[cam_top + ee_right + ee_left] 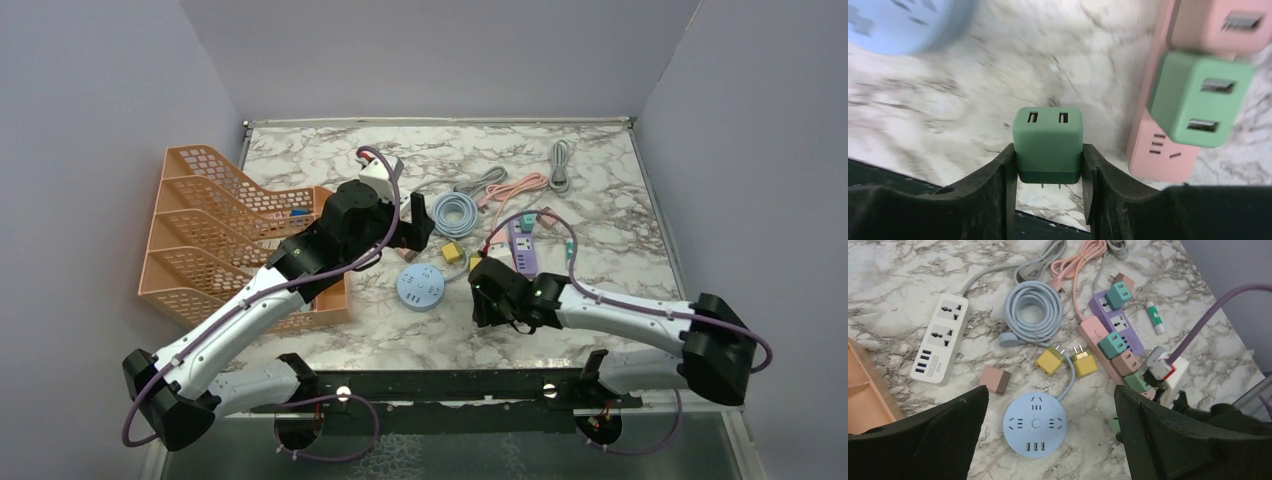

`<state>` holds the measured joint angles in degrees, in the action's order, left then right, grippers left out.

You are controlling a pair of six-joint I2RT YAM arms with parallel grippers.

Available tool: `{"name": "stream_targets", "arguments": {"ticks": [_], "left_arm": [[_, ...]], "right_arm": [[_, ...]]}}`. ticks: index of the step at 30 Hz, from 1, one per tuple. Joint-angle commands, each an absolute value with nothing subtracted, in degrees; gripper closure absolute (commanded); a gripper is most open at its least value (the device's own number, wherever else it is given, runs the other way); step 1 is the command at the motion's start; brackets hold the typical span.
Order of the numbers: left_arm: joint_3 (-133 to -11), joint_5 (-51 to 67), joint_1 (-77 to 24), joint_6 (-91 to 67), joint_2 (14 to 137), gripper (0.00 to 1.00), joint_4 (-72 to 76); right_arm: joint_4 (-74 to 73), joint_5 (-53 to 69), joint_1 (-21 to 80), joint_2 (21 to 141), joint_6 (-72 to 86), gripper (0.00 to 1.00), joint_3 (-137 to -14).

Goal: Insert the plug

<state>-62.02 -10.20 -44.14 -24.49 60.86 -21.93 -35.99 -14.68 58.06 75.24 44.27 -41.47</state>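
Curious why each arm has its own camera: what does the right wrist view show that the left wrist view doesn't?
Only the right wrist view shows the right claw pinching a green charger from both sides, prongs poking out below. Only the left wrist view shows the wide-open left claw, a white power strip, a coiled blue cable, two yellow plugs, a brown plug and a purple power strip. Both show the round blue socket hub and the pink power strip with a second green charger plugged in.
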Motion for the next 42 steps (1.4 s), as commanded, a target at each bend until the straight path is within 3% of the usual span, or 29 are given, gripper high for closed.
{"name": "stream_targets", "arguments": {"ticks": [1,6,12,22,28,42], "left_arm": [[-62.1,0.5,-41.6,-20.2,61.9,0.01,-23.7],[-60.2,10.6,-39.7,-21.3,63.8,0.01,-23.0],[-59.3,25.8,-39.5,-18.8,67.5,0.01,-23.3],[-58.8,33.6,-38.0,-22.5,71.4,0.05,-23.6],[-57.7,30.3,-37.2,-25.1,73.8,0.22,-25.1],[-58.3,36.7,-37.0,-21.9,73.7,0.65,-25.2]], "right_arm": [[-20.8,-20.3,58.4,64.6,34.6,0.81,-39.7],[-2.5,-16.8,58.4,57.1,22.4,0.81,-34.3],[8.4,-10.1,58.4,57.2,13.7,0.81,-32.9],[14.0,-3.3,58.3,63.6,9.5,0.81,-35.2],[14.3,-3.0,58.4,63.7,9.1,0.81,-35.1],[10.8,-3.6,58.4,64.4,12.9,0.79,-36.2]]}}
